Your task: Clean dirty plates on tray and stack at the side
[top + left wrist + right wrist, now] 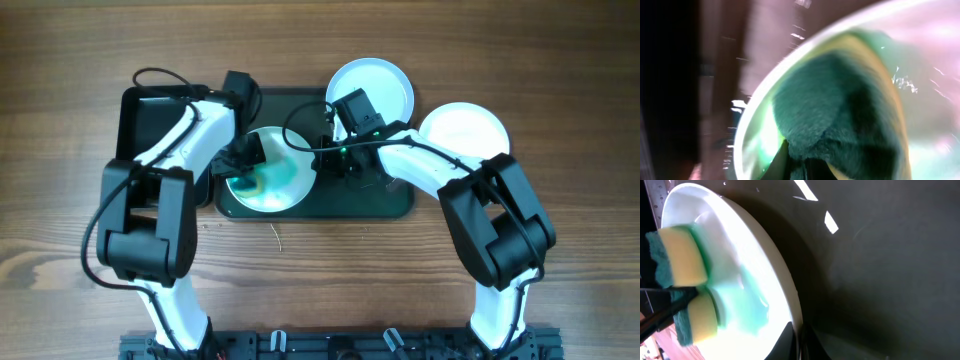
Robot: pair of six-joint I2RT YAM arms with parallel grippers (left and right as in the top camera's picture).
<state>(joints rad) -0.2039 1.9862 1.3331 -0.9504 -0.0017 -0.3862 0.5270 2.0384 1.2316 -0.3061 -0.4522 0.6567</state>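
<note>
Left jaws: your left gripper (246, 160) is clamped on a yellow-and-green sponge (684, 255). The grip is tight enough that the sponge bulges on both sides of the finger, so it should not slip while you scrub.
Right jaws: your right gripper (801, 342) sits at the right rim of the smeared plate (270, 175) and appears to pinch it. Judged from the right wrist view, this hold keeps the plate from sliding under the sponge.
Plate in hand: it lies on the left half of the tray (385, 200), with the sponge down inside its bowl.
Smear: the teal smear (747, 305) covers much of the plate's middle, so wiping looks only partly done.
Other plates: the pale blue plate (385, 85) overlaps the tray's far right corner. The white plate (465, 130) rests on the table (560, 80) just right of the tray. No smear shows on either, though your right arm hides part of the blue one.
Black bin: the black bin (150, 115) stands just left of the tray, under your left arm.
Next move: sweep the sponge across the remaining teal while you keep the rim held. Pressing hard near the edge could tip the plate.
Stacking: this probably belongs on the right, where the white plate lies.
</note>
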